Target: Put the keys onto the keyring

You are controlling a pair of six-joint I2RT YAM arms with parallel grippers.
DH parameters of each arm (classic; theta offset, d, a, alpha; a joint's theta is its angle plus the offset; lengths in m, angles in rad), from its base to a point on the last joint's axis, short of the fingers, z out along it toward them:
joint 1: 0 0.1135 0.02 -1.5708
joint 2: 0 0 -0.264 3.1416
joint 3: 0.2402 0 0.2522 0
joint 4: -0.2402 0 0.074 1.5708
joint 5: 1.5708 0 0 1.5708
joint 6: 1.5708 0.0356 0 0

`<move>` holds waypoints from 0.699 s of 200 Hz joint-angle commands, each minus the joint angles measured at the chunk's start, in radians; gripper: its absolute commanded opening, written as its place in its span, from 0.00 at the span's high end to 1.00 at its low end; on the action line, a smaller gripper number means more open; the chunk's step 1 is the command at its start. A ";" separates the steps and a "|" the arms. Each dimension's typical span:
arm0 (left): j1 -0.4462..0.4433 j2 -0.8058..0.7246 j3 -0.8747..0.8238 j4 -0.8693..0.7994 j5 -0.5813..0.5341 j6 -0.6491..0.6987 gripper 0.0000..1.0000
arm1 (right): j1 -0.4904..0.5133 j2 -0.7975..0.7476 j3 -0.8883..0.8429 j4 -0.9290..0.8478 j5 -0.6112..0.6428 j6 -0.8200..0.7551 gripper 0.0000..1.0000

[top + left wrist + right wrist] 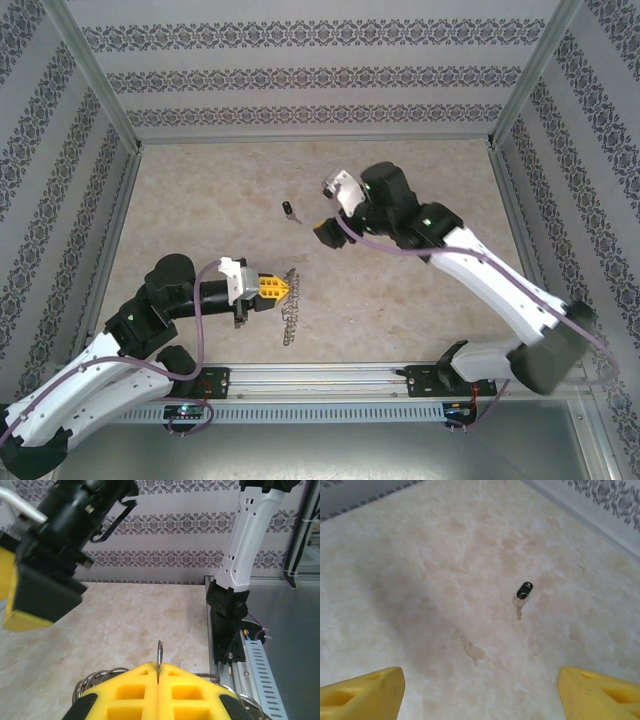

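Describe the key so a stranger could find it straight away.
On the beige marbled table, look at the bare middle, just left of the right gripper. The key lies alone there: tiny, black tag, short metal blade, unlike the looped keyring pinched by the left gripper.

We see bare table [200, 200] all round the key [524, 591], open room between the spread fingers of our right gripper [480, 690]; left gripper [272, 288] and keyring [291, 318] stand well apart

No legible text, label, brand name, number or sign on any surface in view.
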 commanded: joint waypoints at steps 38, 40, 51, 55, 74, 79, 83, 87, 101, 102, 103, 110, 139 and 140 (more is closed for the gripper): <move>0.000 -0.157 -0.074 -0.078 -0.263 -0.137 1.00 | -0.026 0.495 0.418 -0.101 -0.058 0.000 0.23; 0.000 -0.166 -0.077 -0.083 -0.271 -0.142 1.00 | -0.027 0.515 0.437 -0.110 -0.057 -0.003 0.23; 0.000 -0.211 -0.098 -0.111 -0.328 -0.166 1.00 | -0.025 0.630 0.555 -0.169 -0.056 -0.018 0.23; 0.000 -0.226 -0.104 -0.122 -0.347 -0.179 1.00 | -0.027 0.671 0.600 -0.193 -0.049 -0.023 0.23; -0.001 -0.280 -0.094 -0.193 -0.436 -0.193 1.00 | -0.030 0.845 0.810 -0.303 -0.051 -0.046 0.24; 0.000 -0.289 -0.090 -0.212 -0.463 -0.191 1.00 | -0.032 0.883 0.858 -0.324 -0.054 -0.051 0.24; 0.000 -0.295 -0.087 -0.226 -0.492 -0.196 1.00 | -0.033 0.915 0.896 -0.338 -0.058 -0.053 0.24; 0.000 -0.302 -0.084 -0.241 -0.516 -0.202 1.00 | -0.034 0.943 0.926 -0.358 -0.060 -0.055 0.24; 0.000 -0.324 -0.086 -0.272 -0.567 -0.227 1.00 | -0.036 1.040 1.062 -0.428 -0.060 -0.064 0.24; 0.000 -0.325 -0.086 -0.273 -0.570 -0.230 1.00 | -0.036 1.047 1.071 -0.433 -0.060 -0.064 0.24; 0.000 -0.327 -0.087 -0.274 -0.574 -0.232 1.00 | -0.036 1.054 1.080 -0.439 -0.060 -0.065 0.24; 0.000 -0.337 -0.093 -0.276 -0.585 -0.249 1.00 | -0.036 1.094 1.132 -0.469 -0.055 -0.068 0.24; 0.000 -0.358 -0.129 -0.242 -0.589 -0.278 1.00 | -0.046 1.187 1.211 -0.514 -0.048 -0.078 0.25; 0.000 -0.358 -0.129 -0.241 -0.589 -0.278 1.00 | -0.046 1.189 1.212 -0.515 -0.048 -0.079 0.25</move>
